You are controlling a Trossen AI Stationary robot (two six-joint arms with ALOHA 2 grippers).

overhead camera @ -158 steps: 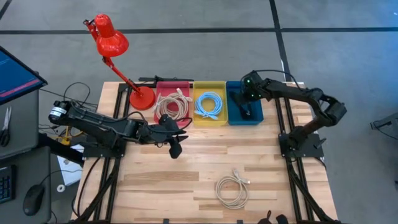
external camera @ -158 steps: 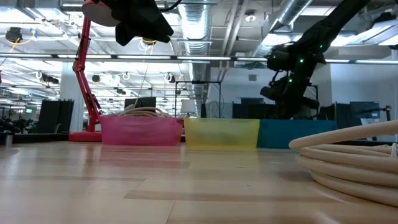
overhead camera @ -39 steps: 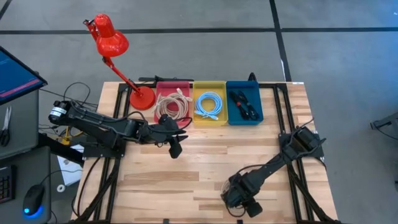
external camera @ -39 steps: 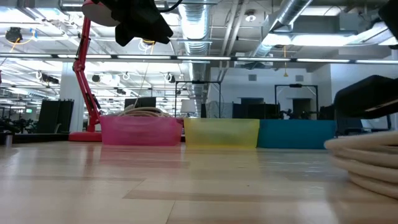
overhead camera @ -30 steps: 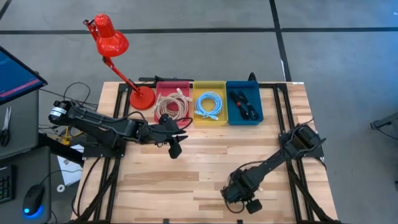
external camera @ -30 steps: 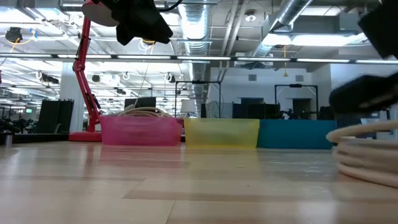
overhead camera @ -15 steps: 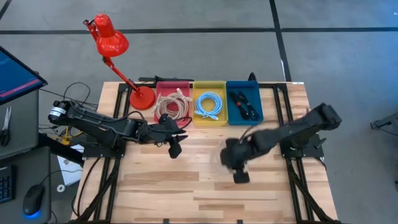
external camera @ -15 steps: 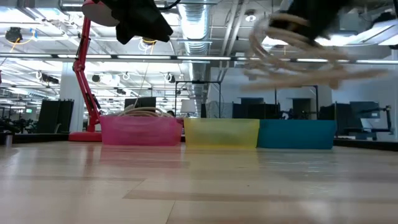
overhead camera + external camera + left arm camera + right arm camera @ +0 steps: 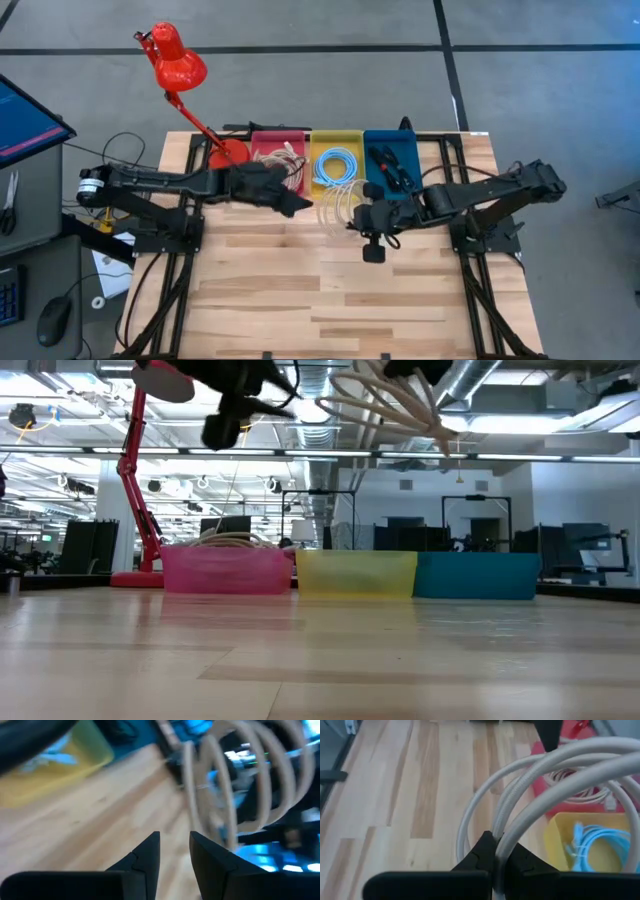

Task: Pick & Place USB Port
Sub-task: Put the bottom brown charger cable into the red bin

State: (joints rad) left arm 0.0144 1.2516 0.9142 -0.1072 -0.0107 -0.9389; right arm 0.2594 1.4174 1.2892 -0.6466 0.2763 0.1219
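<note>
White cable coil in right pincer

Light is bright and even, with soft, faint shadows on the table. In the low view, ceiling strip lights glare at 12 o'clock and the near tabletop is out of focus. The left wrist view is heavily motion-blurred; the cable smears. In the right wrist view the cable is soft, close to the lens.

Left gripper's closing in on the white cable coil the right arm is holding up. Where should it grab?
Grip the white cable coil on its free arc facing the left gripper, opposite the right gripper. The loops hang bundled and open there, so approach from the red-bin side.
</note>
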